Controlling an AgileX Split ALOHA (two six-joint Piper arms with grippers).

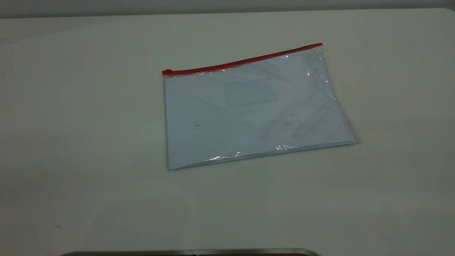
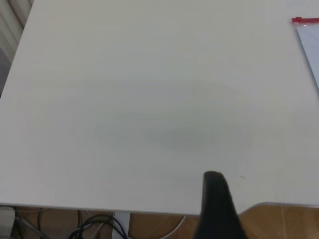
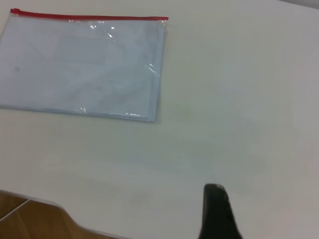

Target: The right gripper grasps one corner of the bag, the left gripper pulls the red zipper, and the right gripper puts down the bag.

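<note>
Only one dark finger of the left gripper is seen, near the table's edge and well apart from the bag, so whether it's spread or pressed together can't be told. Same for the right gripper: one finger, held over bare tabletop, state unclear. One bag is counted, lying flat mid-table, with one red zipper along its far edge. No readable writing is seen.

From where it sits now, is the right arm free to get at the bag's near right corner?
Probably yes: the bag lies flat on the table, nothing beside that corner, and the right gripper faces only bare tabletop.
</note>
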